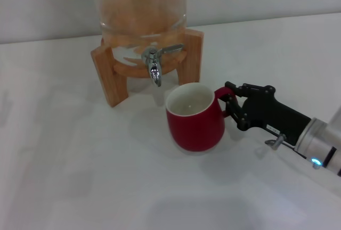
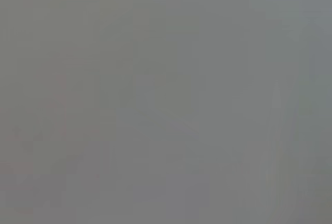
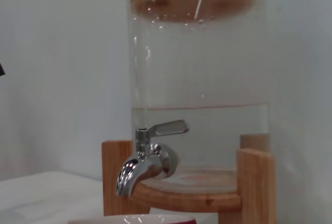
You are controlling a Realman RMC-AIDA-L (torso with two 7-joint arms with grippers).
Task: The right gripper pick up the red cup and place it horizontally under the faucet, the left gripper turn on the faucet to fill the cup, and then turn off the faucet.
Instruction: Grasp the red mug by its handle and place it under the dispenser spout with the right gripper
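The red cup (image 1: 195, 119) stands upright with its white inside showing, just in front of and slightly right of the faucet (image 1: 154, 65) spout. My right gripper (image 1: 230, 104) reaches in from the right, its black fingers shut around the cup's red loop handle (image 1: 222, 91). In the right wrist view the chrome faucet (image 3: 148, 162) sits close ahead with its lever pointing sideways, and the cup's rim (image 3: 132, 219) peeks in at the frame's edge. No water runs from the spout. The left gripper is out of view; the left wrist view is plain grey.
The glass dispenser (image 1: 141, 6), partly filled with water, rests in a wooden stand (image 1: 109, 75) at the back of the white table (image 1: 80, 177). A pale wall rises behind it.
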